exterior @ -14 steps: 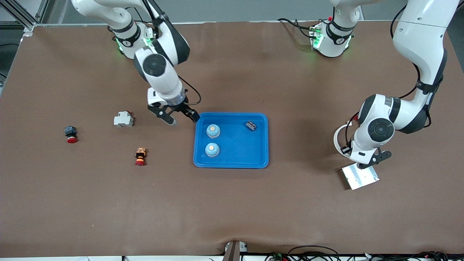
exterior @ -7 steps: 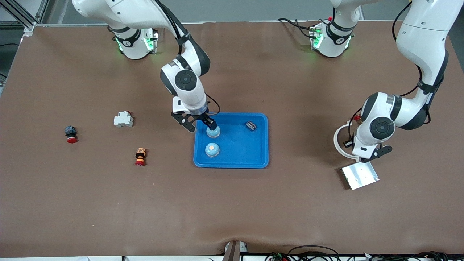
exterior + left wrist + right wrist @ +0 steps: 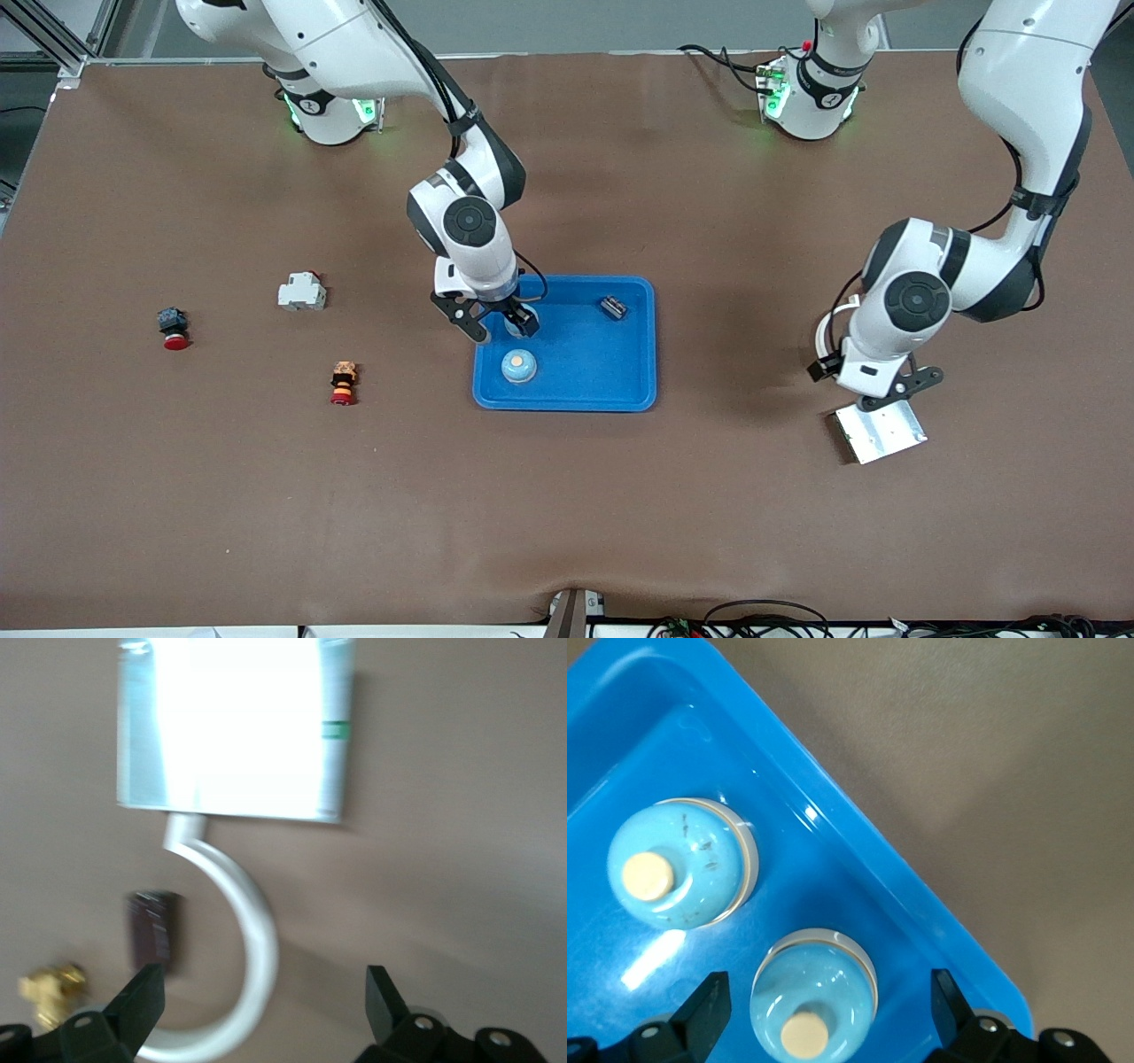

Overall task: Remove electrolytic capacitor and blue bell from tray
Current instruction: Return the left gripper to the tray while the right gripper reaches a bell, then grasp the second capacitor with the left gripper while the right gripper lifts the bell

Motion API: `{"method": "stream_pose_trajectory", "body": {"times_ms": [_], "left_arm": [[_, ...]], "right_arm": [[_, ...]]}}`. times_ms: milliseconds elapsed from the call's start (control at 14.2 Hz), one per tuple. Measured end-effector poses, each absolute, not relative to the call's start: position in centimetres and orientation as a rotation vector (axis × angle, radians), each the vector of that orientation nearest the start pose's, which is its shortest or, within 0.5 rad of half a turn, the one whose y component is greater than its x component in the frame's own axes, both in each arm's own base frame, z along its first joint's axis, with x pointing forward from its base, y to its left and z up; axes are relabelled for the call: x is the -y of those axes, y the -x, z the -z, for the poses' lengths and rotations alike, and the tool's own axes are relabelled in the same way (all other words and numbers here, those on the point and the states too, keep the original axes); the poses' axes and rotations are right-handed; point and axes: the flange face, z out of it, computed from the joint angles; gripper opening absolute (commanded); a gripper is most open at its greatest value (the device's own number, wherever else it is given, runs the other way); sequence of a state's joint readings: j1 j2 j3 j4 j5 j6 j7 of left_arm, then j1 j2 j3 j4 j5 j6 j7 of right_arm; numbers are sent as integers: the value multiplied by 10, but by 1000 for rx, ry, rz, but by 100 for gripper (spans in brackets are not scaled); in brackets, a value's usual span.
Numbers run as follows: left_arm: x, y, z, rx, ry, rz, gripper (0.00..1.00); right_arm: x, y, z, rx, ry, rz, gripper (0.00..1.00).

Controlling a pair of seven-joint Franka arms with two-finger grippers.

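A blue tray (image 3: 638,354) holds two light-blue bells and a small dark capacitor (image 3: 613,307). My right gripper (image 3: 503,330) is open, low over the tray, with its fingers on either side of the bell farther from the front camera (image 3: 813,1003). The other bell (image 3: 518,365) stands beside it and also shows in the right wrist view (image 3: 678,864). My left gripper (image 3: 873,392) is open and empty over the table at the left arm's end, just above a shiny metal plate (image 3: 880,431).
In the left wrist view I see the bright plate (image 3: 235,726), a white curved loop (image 3: 252,930) and a blurred small dark object (image 3: 155,930). A white breaker (image 3: 301,291) and two red push buttons (image 3: 174,328) (image 3: 343,382) lie toward the right arm's end.
My right gripper has moved from beside the tray's edge to over the tray and come down around the farther bell. My left arm has shifted slightly near the plate.
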State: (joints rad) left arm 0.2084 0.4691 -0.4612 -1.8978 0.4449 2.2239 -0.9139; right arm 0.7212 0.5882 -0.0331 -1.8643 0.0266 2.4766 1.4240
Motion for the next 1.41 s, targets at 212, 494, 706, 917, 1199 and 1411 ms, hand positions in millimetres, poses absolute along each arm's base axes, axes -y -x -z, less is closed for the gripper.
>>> {"method": "stream_pose_trajectory", "body": {"times_ms": [212,494,706,917,1199,1411], "left_arm": [[205,-598,-292,730,2971,51,100],[311,-575,-288,899,2978,51,100],[387,-552,-272,1013,2975,10,91],[437,-526,-248,1020,2973,-41,87],[445,-514,-210,1018,2923,-77,78],[445,-511,-194,1011,2906,-105,79]], "right_arm": [[-414,-498,-186,-1143,2905,33,100],[-415,-499,-178,-1164,2886,43,100],[-416,-498,-177,-1171,2883,43,54],[-418,-499,-178,-1170,2881,44,0],[-432,-494,-186,-1146,2907,28,0],[-441,-501,-211,-1120,3005,-43,0]]}}
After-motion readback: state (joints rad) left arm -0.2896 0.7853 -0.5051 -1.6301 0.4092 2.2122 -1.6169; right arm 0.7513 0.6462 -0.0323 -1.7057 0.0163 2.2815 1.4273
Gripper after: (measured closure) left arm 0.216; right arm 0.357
